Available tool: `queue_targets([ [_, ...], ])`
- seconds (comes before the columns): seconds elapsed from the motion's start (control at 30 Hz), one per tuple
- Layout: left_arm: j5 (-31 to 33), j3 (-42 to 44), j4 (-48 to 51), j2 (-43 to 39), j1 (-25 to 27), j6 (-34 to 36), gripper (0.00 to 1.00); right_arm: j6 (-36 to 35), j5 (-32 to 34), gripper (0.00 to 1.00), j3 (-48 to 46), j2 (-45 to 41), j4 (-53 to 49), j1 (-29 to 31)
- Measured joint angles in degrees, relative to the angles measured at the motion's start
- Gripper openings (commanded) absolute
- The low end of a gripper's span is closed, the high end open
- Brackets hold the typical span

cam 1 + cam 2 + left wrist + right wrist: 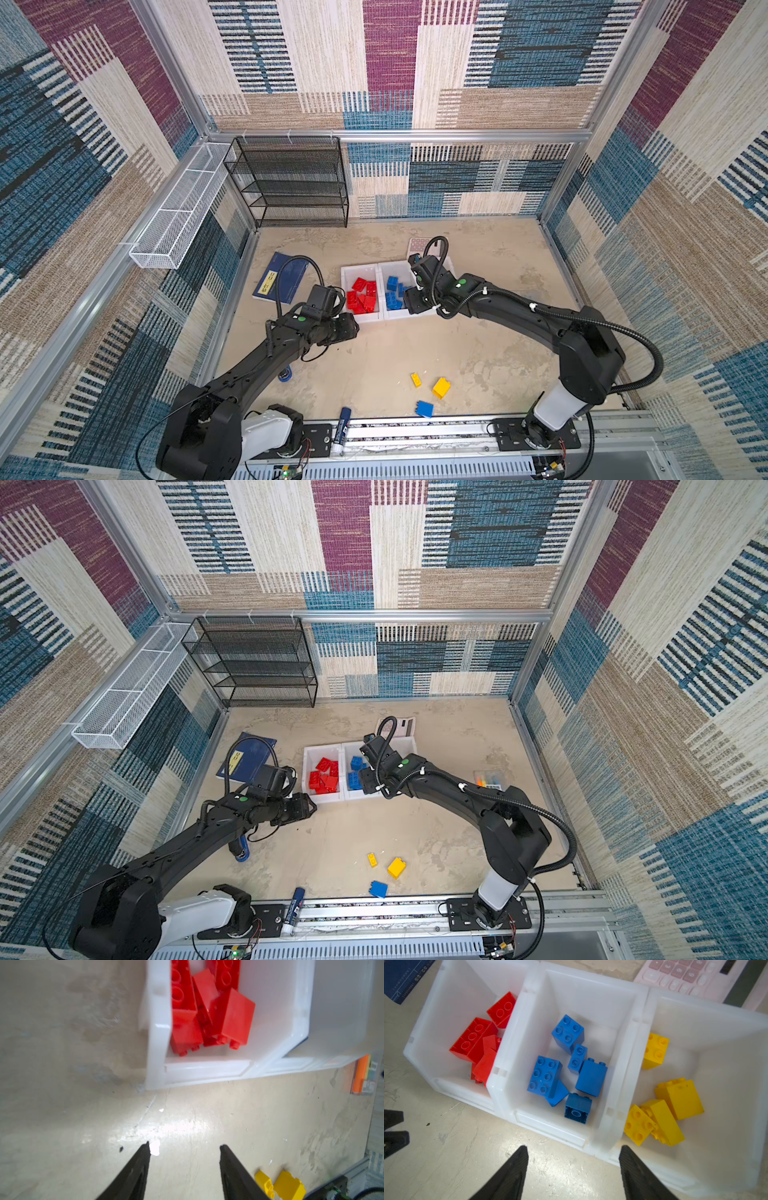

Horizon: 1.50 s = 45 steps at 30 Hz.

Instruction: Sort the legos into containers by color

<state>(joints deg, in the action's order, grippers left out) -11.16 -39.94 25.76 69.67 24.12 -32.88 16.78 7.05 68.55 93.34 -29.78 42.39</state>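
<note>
The containers (550, 1126) are three joined white bins at mid-table (360, 318). Red legos (475, 1043) fill the left bin, blue legos (548, 1076) the middle one, yellow legos (675, 1101) the right one, which my right arm hides in both top views. Loose near the front edge lie a small yellow brick (416, 379), a bigger yellow brick (441, 387) and a blue brick (424, 409). My left gripper (184, 1146) hangs open and empty just before the red bin's front corner (207, 1070). My right gripper (573, 1149) is open and empty over the middle bin's front edge.
A blue-capped glue stick (340, 428) lies at the front rail. A blue booklet (280, 278) is left of the bins, a pink calculator (685, 974) behind them. A clear case of coloured items (490, 779) sits right. A black mesh rack (291, 183) and white wire basket (174, 220) line the back left.
</note>
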Motion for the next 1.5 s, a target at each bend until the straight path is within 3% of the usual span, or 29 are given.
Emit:
queue_targets([
  [0.27,-1.92,-2.51,-1.64,8.24,14.32,-2.05,0.57,4.2,0.02,0.73,-9.33,-8.9,-0.13,-6.36],
  [0.6,-4.66,-9.81,-2.95,19.12,26.97,-2.29,0.55,6.23,0.44,0.73,-15.93,-16.96,-0.74,-11.1],
  [1.07,-5.46,-13.22,-0.98,24.39,34.14,-5.16,0.51,5.35,-0.68,0.74,-20.0,-20.57,-0.98,-12.9],
  [1.33,-4.11,-18.58,2.97,29.44,36.44,-5.2,0.43,4.09,-2.01,0.74,-21.53,-21.38,-0.24,-13.55],
  [1.5,-3.3,-19.69,5.51,31.04,36.81,-4.83,0.33,4.09,-2.14,0.74,-22.62,-21.92,0.26,-13.6],
])
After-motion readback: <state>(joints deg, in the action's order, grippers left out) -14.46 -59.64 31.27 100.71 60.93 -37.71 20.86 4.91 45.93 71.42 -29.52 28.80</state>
